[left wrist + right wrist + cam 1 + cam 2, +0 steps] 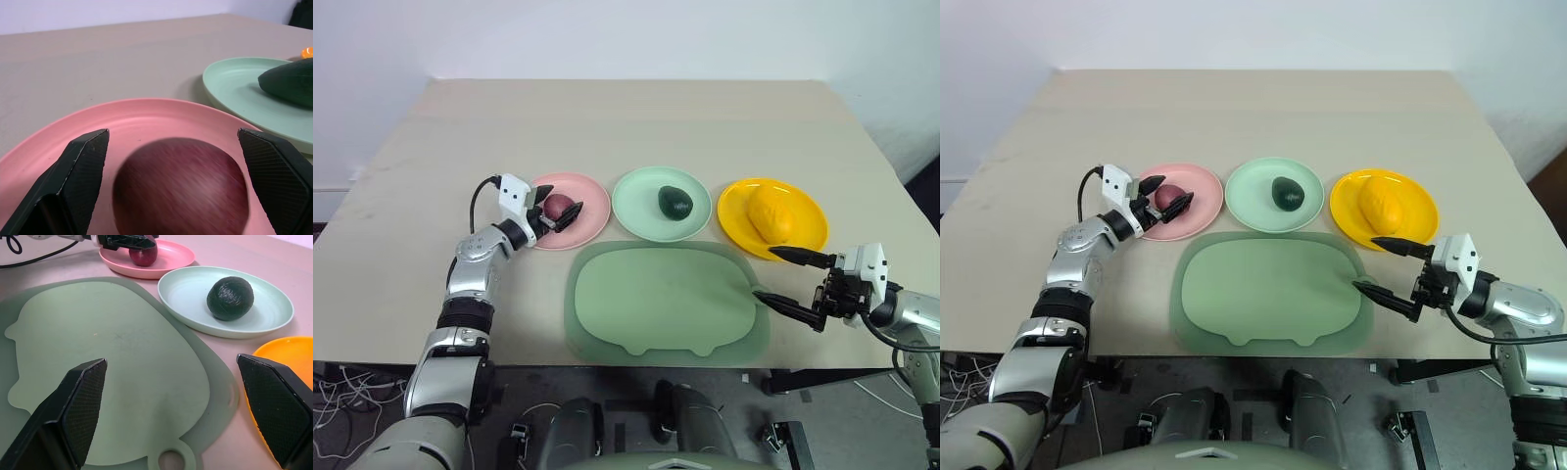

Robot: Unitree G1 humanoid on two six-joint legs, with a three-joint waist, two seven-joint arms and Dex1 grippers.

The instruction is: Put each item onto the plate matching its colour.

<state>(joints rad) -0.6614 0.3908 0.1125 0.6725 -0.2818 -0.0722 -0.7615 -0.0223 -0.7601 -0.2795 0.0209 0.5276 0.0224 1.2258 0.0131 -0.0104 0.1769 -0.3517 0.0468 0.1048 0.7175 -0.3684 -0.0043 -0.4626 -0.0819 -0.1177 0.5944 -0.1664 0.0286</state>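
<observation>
The small reddish-purple fruit [181, 191] rests on the pink plate [592, 211]. My left gripper [558, 206] is open, one finger on each side of the fruit with a gap showing on both sides in the left wrist view. On the mint green plate [641, 206] lies the dark green avocado [674, 203]. The yellow mango [771, 215] lies on the yellow plate [808, 220]. My right gripper [764, 272] hangs open and holds nothing, just in front of the yellow plate at the right edge of the tray.
A large dull-green rounded tray [656, 294] lies in front of the three plates, near the table's front edge. The beige table [636, 127] stretches bare behind the plates.
</observation>
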